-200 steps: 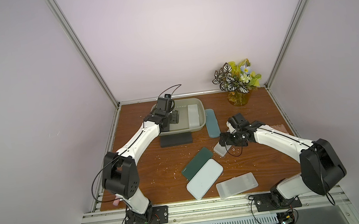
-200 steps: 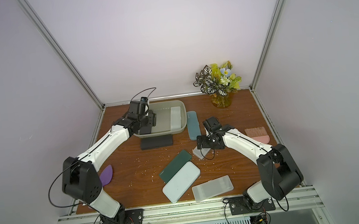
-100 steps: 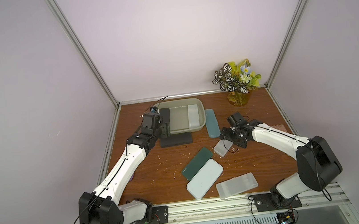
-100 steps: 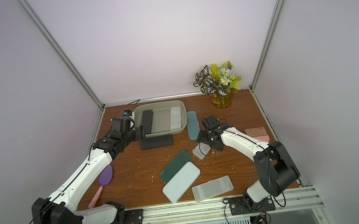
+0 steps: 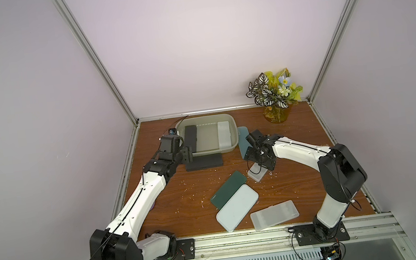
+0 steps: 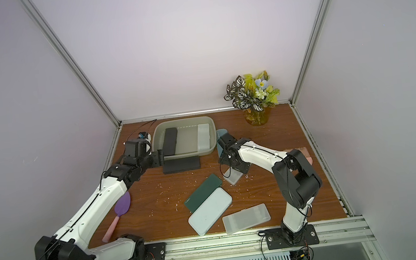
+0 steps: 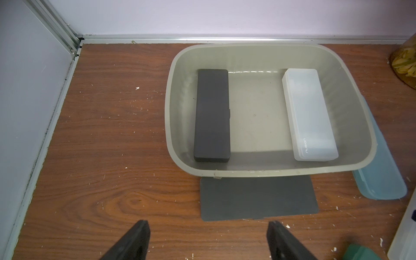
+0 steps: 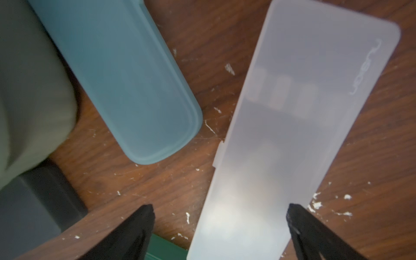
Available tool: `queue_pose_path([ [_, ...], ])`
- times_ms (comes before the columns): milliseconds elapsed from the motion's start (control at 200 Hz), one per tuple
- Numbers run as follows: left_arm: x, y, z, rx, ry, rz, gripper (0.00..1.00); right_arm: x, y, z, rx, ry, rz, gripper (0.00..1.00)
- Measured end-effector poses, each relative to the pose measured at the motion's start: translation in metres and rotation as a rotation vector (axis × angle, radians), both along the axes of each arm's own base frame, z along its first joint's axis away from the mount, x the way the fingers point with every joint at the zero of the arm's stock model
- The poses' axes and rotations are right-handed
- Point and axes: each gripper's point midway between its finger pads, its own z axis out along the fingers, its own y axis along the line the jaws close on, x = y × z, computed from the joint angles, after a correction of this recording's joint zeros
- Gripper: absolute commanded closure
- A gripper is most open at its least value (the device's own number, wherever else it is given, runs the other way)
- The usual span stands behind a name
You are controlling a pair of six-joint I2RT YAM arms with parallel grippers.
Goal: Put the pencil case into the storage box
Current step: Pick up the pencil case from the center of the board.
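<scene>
While the storage box (image 7: pixel 247 173) sits at the rear of the worktop (image 7: pixel 112 112) holding a black case (image 7: pixel 212 114) and a white case (image 7: pixel 309 114), your left end effector (image 7: pixel 208 222) hangs open and empty before it. Your right end effector (image 8: pixel 220 206) stands open over the frosted pencil case (image 8: pixel 304 112), flat on the worktop.

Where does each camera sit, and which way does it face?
Top views: high at the front, looking down on the table; left arm and right arm show.
Left wrist: faces the storage box; open left tool tips show.
Right wrist: close over the frosted case; open right tool tips show.
Shared: both wrist views show the blue case.
</scene>
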Motion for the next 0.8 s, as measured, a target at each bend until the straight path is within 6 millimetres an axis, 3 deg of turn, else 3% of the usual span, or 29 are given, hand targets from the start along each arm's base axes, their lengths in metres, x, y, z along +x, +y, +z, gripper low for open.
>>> queue_pose_path([
  [350,-0.003,0.004,0.000,0.009,-0.005,-0.002,0.17,-0.023,-0.018,-0.015,-0.046,0.047,-0.048,0.01],
  [796,-0.006,0.005,0.006,0.010,-0.024,-0.009,0.17,-0.017,-0.023,-0.021,-0.046,0.045,-0.059,0.01],
])
